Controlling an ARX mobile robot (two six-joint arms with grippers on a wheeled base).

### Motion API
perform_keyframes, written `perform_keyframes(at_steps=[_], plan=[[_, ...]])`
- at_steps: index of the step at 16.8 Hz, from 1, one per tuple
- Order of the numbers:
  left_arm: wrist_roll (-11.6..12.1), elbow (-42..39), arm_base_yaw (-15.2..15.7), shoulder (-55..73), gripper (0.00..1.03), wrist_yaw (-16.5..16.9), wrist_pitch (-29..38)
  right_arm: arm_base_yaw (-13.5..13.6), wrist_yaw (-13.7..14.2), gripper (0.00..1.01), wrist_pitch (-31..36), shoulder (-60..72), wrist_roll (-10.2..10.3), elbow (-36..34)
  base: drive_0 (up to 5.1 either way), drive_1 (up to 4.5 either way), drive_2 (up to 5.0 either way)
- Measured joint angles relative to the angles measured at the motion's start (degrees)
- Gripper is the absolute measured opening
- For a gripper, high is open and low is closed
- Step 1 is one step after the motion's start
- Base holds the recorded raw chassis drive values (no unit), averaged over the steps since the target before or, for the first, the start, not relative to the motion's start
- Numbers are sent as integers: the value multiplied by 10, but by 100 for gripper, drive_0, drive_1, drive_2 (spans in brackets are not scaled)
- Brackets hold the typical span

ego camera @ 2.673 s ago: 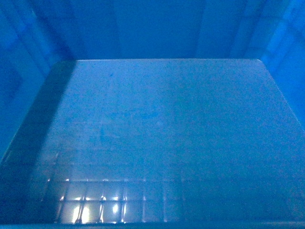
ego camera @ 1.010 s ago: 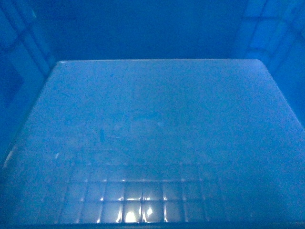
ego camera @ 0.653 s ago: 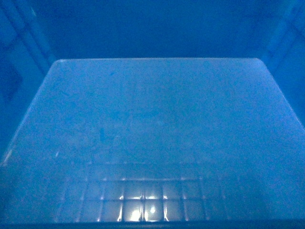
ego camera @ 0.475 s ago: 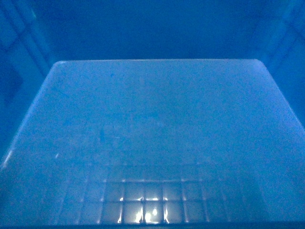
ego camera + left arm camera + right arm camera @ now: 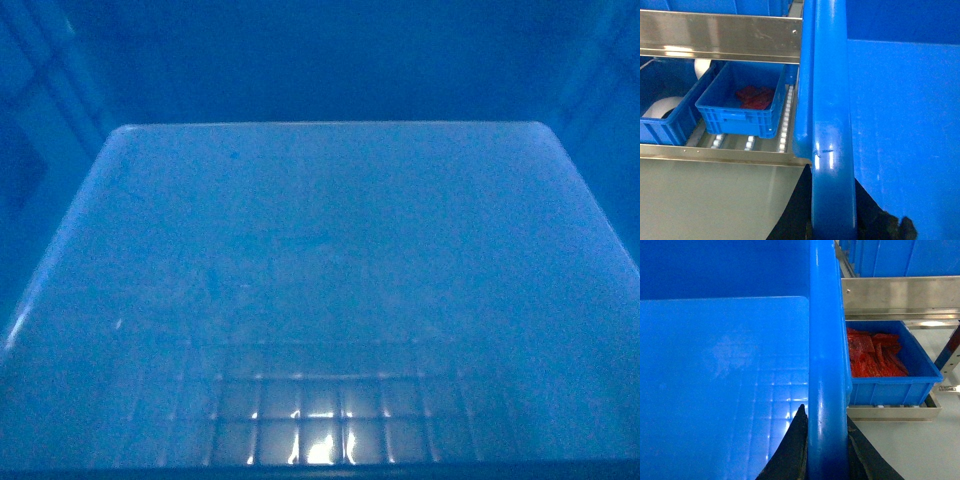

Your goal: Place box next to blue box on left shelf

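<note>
Both tools clamp the box (image 5: 320,250) rim: left tool (image 5: 832,227), right tool (image 5: 826,460) | fingertips cropped (head view all blue)

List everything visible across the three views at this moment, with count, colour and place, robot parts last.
Large bright-blue plastic crate: one, blue, empty, fills the head view; a rim runs up each wrist view.
Small blue plastic bins on the left rack: two in the left wrist view; the nearer holds red items, the other a white object.
Blue plastic bin of red packets: one, right wrist view, on a low rack.
Metal shelf rails: silver, in both wrist views.
Floor: pale grey.
Left gripper: black, astride the crate rim.
Right gripper: black, astride the opposite rim.
</note>
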Motion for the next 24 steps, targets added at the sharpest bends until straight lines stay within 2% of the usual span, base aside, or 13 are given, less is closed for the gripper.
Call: perform_keyframes(at_steps=[24], plan=[[0, 0, 0, 1, 8, 1, 0, 0, 1, 9, 0, 0, 0, 0, 0, 0, 0]])
